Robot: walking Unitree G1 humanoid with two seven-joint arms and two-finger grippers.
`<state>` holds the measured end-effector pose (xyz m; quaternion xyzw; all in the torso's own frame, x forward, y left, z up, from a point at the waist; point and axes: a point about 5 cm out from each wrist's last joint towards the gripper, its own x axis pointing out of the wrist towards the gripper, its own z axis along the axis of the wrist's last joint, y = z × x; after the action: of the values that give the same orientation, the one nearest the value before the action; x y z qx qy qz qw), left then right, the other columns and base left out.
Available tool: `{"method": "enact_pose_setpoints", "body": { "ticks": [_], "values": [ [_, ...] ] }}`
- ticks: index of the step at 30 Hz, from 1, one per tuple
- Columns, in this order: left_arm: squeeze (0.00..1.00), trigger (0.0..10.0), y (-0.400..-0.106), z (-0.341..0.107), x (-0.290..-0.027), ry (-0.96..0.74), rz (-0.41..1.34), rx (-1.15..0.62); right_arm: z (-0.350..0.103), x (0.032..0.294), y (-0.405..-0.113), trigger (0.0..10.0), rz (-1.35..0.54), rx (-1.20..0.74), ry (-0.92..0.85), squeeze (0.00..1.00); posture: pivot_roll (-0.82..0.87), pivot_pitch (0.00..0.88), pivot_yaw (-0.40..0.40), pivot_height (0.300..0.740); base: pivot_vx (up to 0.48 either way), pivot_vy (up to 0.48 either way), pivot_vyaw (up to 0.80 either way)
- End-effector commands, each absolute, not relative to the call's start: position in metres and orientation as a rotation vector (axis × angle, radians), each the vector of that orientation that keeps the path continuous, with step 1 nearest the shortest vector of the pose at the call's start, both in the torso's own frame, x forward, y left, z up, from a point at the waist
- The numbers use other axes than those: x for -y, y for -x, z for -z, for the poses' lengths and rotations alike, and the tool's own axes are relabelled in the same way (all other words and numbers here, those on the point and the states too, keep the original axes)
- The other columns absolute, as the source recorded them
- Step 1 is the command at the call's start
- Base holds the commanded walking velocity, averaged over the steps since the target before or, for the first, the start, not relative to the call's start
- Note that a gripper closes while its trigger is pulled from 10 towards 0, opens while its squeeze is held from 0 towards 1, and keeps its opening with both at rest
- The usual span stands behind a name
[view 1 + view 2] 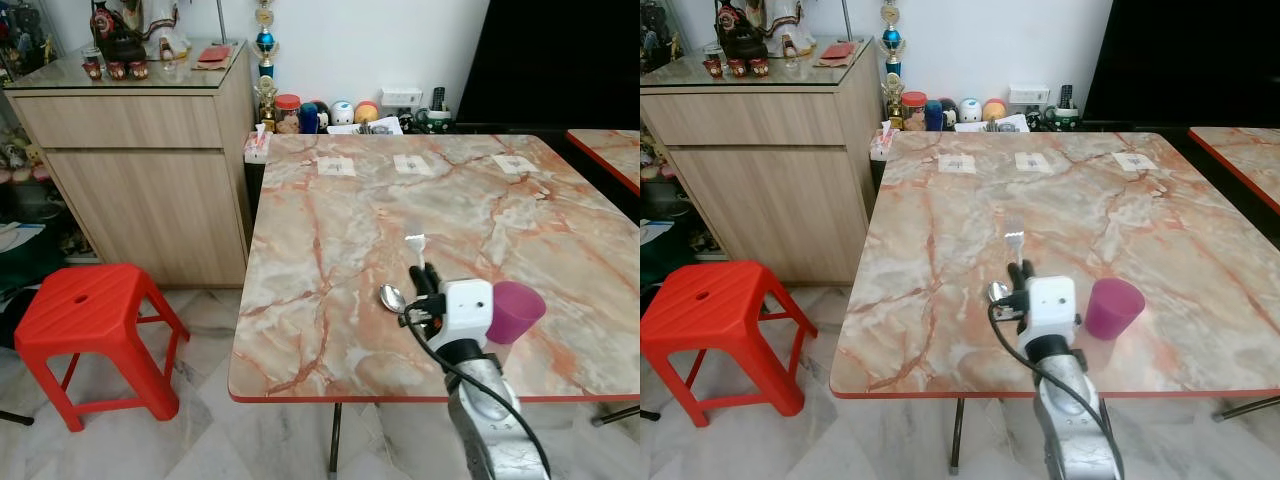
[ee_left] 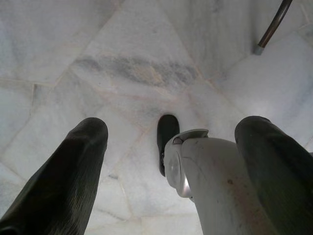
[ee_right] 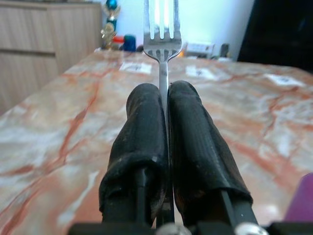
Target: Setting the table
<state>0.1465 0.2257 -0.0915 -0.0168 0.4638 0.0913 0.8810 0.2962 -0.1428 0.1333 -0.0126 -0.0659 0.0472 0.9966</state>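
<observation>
My right gripper (image 1: 420, 276) is over the near part of the marble table (image 1: 330, 230), shut on a silver fork (image 1: 416, 246) whose tines point away from me. In the right wrist view the two black fingers (image 3: 188, 132) press on the fork's (image 3: 163, 34) handle. A silver spoon (image 1: 392, 298) lies on the table just left of the gripper. A purple cup (image 1: 514, 312) stands upright just right of it. My left gripper (image 2: 171, 161) hangs over the floor, open, with a leg between the fingers' view and the tiles.
A red plastic stool (image 1: 90, 325) stands on the floor left of the table, before a wooden sideboard (image 1: 140, 170). Three white paper squares (image 1: 414, 165) lie along the table's far side. Jars and cups (image 1: 330, 113) crowd beyond the far edge. A second table's corner (image 1: 610, 150) is at the right.
</observation>
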Motion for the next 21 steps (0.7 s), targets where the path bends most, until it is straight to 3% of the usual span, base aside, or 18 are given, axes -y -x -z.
{"method": "enact_pose_setpoints", "body": {
  "ticks": [1,8,21],
  "values": [
    [0.0,10.0,-0.141,0.094,-0.224,0.023,-0.177,-0.993,-0.139,0.15,-0.294,10.0,-0.083,0.145,0.026,0.0,0.01,0.0,-0.036,0.74,0.0,0.0,0.0],
    [0.0,10.0,-0.141,0.094,-0.225,0.011,-0.169,-0.992,-0.14,0.14,-0.293,10.0,-0.059,0.15,0.008,0.0,0.02,0.0,-0.042,0.74,0.0,0.0,0.0],
    [0.0,10.0,-0.142,0.093,-0.225,0.007,-0.169,-0.984,-0.148,0.143,-0.296,10.0,0.019,0.163,-0.013,0.0,0.02,0.0,-0.042,0.74,0.0,-0.449,0.0]
  ]
}}
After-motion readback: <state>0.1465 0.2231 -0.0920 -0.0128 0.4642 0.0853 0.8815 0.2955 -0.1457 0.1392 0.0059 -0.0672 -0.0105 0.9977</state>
